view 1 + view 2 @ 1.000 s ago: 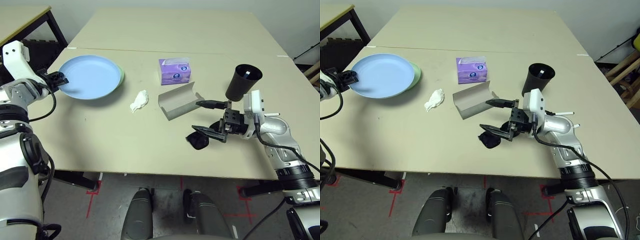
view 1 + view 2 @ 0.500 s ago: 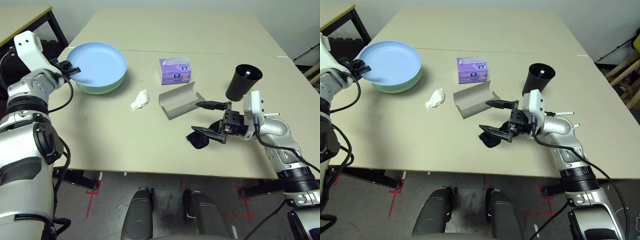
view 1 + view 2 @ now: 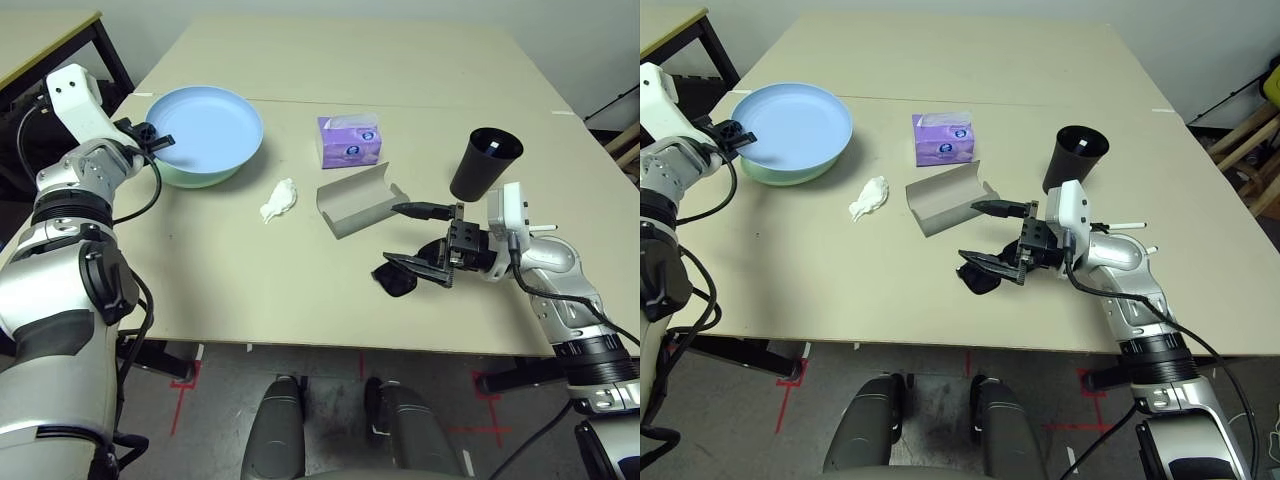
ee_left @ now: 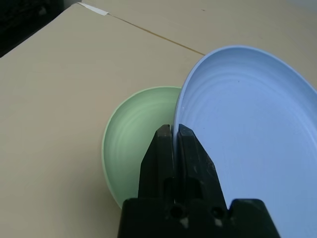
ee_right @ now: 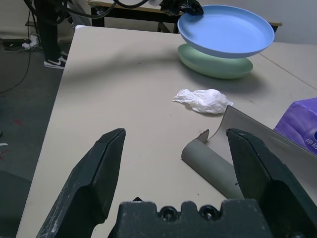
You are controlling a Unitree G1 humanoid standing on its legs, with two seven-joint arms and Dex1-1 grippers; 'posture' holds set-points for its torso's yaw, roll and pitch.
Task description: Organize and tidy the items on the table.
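Observation:
My left gripper [image 3: 150,135] is shut on the near-left rim of the light blue plate [image 3: 205,130] and holds it tilted just above the pale green plate [image 4: 133,141]. At the table's right my right gripper [image 3: 392,233] is open with nothing between its fingers. It hovers between the open grey glasses case [image 3: 355,200] and the black sunglasses [image 3: 395,281], which lie beside its lower finger. A crumpled white tissue [image 3: 278,200] lies left of the case. The black cup [image 3: 485,163] stands behind my right wrist. A thin white pen [image 3: 1130,225] lies by my right forearm.
A purple tissue box [image 3: 350,142] stands behind the case. The beige table [image 3: 230,280] has bare room along its front and left of the tissue. A second table top [image 3: 340,55] adjoins at the back. The front edge is close below the sunglasses.
My left gripper has carried the blue plate to the right and away from me, raising and tilting it over the green plate. The right arm has not moved.

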